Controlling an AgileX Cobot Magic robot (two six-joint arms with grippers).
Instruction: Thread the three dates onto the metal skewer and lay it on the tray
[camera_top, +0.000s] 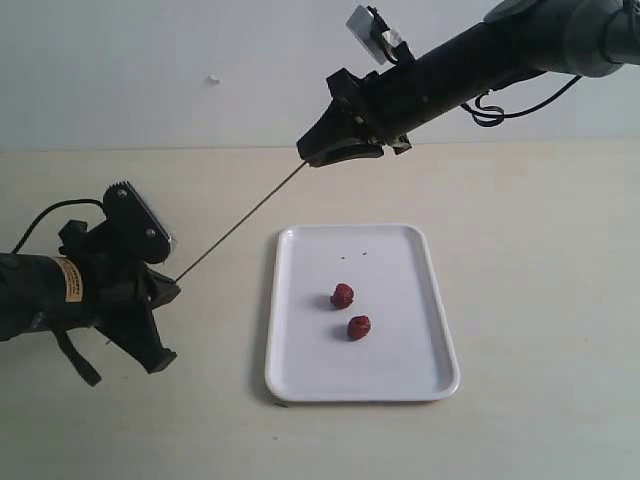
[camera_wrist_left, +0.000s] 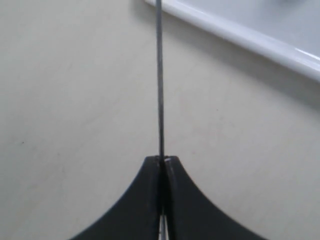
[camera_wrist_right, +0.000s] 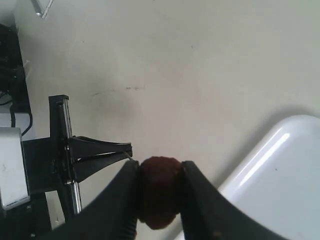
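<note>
**Left gripper.** The left gripper (camera_wrist_left: 162, 159) is holding its two black, smooth, curved fingers (camera_wrist_left: 140, 200) pressed together with no gap showing, and they are pinching the end of the metal skewer (camera_wrist_left: 160, 75). The skewer is showing as a very thin, straight, grey rod with a dull sheen. From the fingertips it is running outward past the tray's corner without touching the rim.

**Right gripper.** The right gripper (camera_wrist_right: 159, 167) is standing part-way closed, with its black, matte, rounded fingers (camera_wrist_right: 200, 195) clamping a date (camera_wrist_right: 159, 197) from both sides. The date is appearing dark reddish-brown, roundish and faintly wrinkled, and it is filling the gap between the fingers. The skewer's far end is meeting the date's side beside one finger. Whether the tip is piercing the fruit cannot be told.

**Position against the tray.** The tray (camera_top: 300, 370) is lying flat: white, glossy, rectangular, with rounded corners, a low raised rim and a few tiny dark specks near its far end. The left gripper is sitting off the tray's left long side. The right gripper is hanging beyond the tray's far left corner. The skewer is slanting between the two, clear of the tray.

**Remaining fruit.** The two other dates (camera_top: 342, 295) are resting on the tray near its middle, close together but apart, both small, wrinkled and dark red.

**Surface.** The table (camera_top: 540, 250) around the tray is showing as pale beige and matte.
</note>
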